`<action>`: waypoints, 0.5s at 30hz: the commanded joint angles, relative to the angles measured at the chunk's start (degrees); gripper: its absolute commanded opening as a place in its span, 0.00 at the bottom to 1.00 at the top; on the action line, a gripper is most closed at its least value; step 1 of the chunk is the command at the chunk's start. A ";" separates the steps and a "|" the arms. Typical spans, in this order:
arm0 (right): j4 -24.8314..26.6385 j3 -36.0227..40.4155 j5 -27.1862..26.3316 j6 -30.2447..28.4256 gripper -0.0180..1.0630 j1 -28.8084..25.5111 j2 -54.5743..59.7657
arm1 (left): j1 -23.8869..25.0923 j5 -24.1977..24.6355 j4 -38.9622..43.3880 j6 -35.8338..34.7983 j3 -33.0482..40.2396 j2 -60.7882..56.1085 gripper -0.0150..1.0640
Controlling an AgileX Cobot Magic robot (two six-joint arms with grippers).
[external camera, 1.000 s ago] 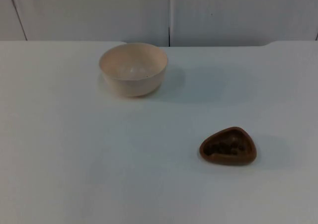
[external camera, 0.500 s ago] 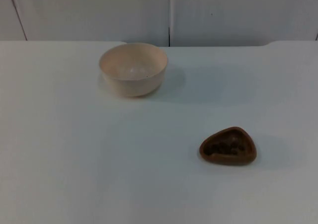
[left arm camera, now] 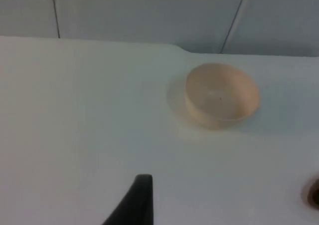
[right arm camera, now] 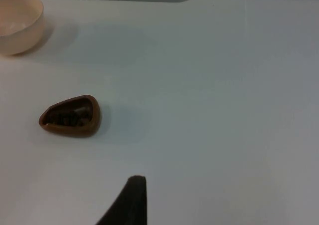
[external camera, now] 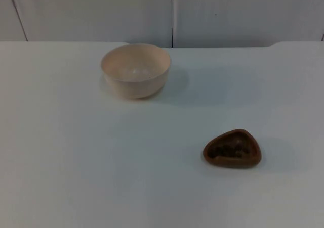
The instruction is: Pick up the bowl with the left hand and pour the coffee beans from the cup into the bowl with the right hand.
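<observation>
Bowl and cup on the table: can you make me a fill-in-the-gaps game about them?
1. The cream bowl stands nearer the grey ____ than the brown cup does.
2. The brown cup holds dark coffee ____.
3. Both stand on the white ____, apart from each other.
4. The inside of the bowl is ____.

Missing words: wall; beans; table; empty
</observation>
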 commanded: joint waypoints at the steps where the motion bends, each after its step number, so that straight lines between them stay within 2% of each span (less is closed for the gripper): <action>1: -0.19 0.12 -0.61 -0.56 0.99 -0.30 -0.09 | 0.12 -0.57 -2.13 2.24 -1.88 2.19 0.99; 15: -0.19 0.12 -0.61 -0.56 0.99 -0.30 -0.09 | 0.12 -0.57 -7.46 7.51 -9.05 11.92 0.99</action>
